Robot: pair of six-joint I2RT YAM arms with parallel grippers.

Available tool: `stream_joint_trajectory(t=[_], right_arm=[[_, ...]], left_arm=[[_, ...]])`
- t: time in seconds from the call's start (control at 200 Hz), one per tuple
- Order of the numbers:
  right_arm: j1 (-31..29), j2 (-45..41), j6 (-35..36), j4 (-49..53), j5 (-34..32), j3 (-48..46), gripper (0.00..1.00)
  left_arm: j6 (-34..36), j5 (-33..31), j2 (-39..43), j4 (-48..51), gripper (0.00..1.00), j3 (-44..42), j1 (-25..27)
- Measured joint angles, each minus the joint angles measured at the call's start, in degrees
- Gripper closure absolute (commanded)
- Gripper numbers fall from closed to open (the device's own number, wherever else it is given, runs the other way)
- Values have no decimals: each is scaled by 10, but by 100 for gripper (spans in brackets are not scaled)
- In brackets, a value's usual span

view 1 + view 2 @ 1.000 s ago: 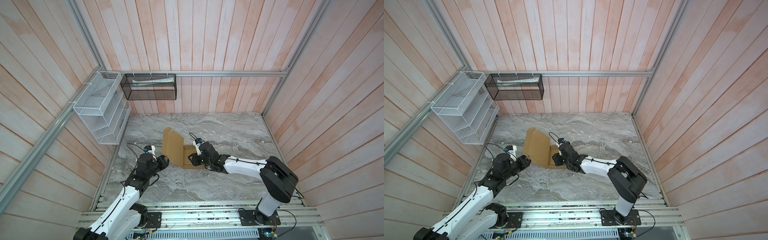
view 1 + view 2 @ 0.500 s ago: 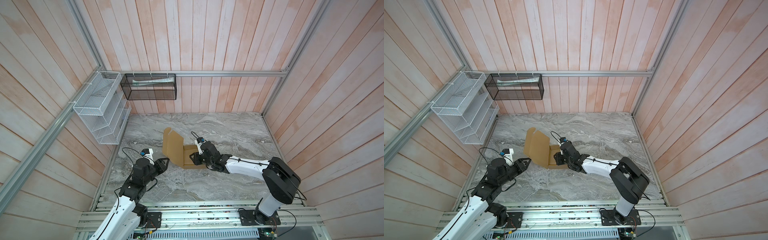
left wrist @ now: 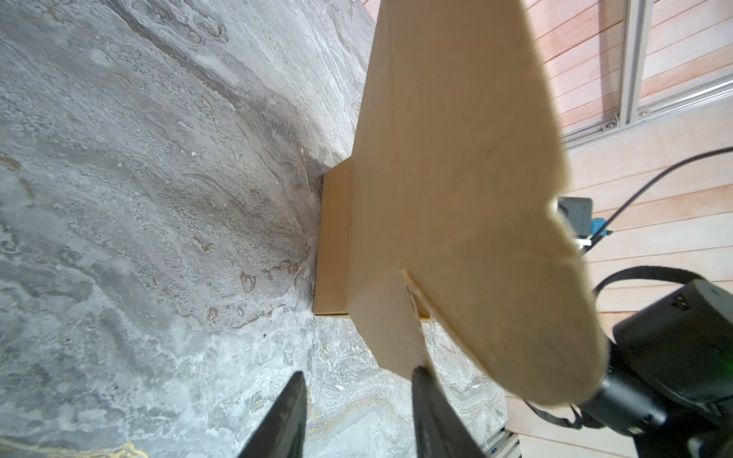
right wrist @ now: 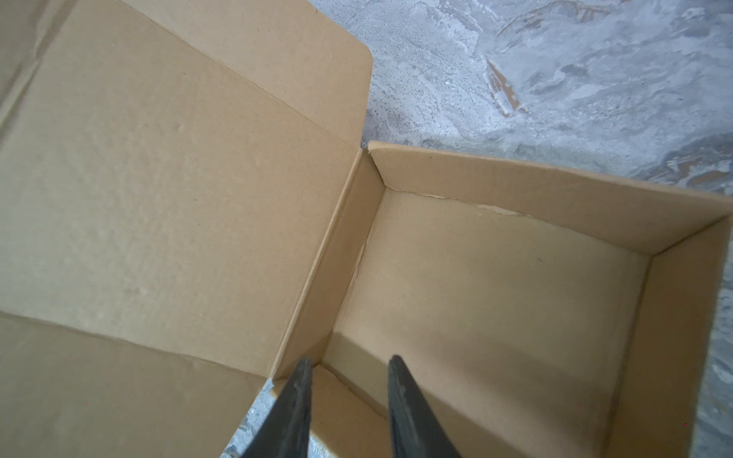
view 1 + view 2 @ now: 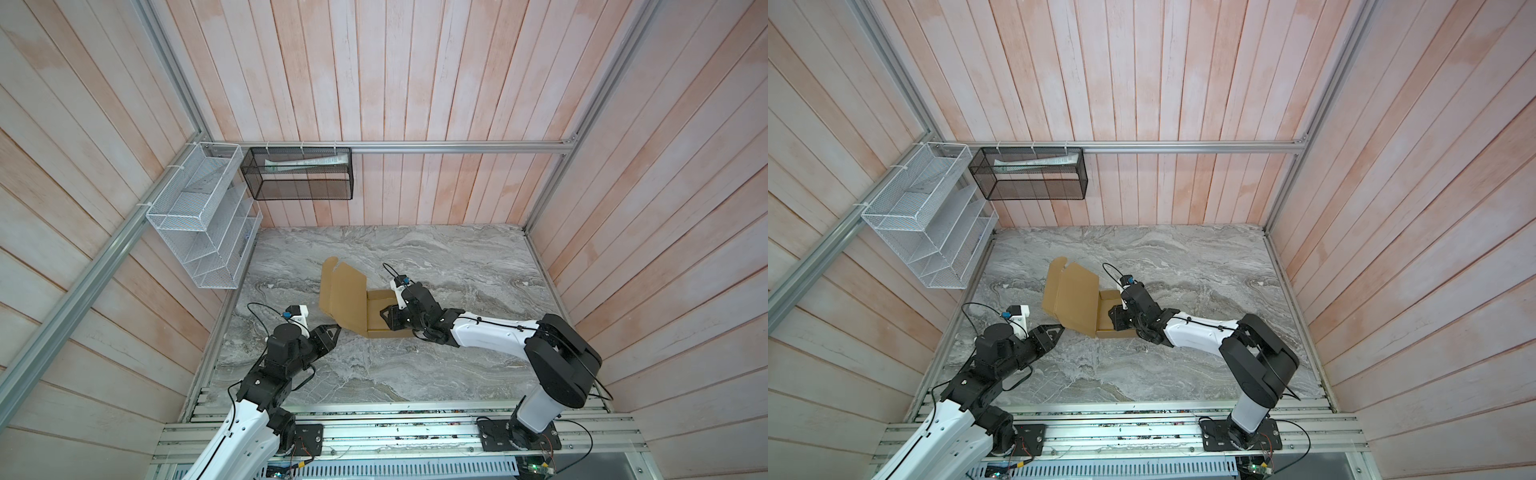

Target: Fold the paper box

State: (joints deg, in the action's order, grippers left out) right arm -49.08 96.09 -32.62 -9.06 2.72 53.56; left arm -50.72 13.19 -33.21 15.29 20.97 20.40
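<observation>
In both top views the paper box [image 5: 345, 297] [image 5: 1073, 297] is sitting on the marble table [image 5: 374, 370], a little toward 9 o'clock from its centre. Its tray is formed and its lid is standing up on the tray's 9 o'clock side. The left gripper [image 5: 334, 329] is hovering at the lid's 7 o'clock corner, while the right gripper [image 5: 386, 319] is reaching into the tray from 3 o'clock.

In the left wrist view the left gripper's fingers [image 3: 420, 380] are standing apart, holding nothing. One tip is just meeting the lid's corner flap.

In the right wrist view the right gripper [image 4: 349, 363] is likewise parted and empty, poised over the tray's corner by the hinge.

The cardboard is looking light and stiff but springy at its creases. It is probably best pinched at a flap edge, with the tray pinned down.
</observation>
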Motion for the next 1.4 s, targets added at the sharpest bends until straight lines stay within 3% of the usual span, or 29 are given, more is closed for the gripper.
stream_joint_trajectory(t=[0.695, 1.175, 1.4], right_arm=[[0, 0, -8, -6, 6, -15, 66], [0, 0, -8, -6, 12, -15, 67], [0, 0, -8, -6, 15, -15, 66]], left_arm=[[-43, -18, 70, 49, 55, -2, 26], [-61, -26, 57, 46, 55, -14, 33], [-80, -37, 40, -4, 55, -47, 43]])
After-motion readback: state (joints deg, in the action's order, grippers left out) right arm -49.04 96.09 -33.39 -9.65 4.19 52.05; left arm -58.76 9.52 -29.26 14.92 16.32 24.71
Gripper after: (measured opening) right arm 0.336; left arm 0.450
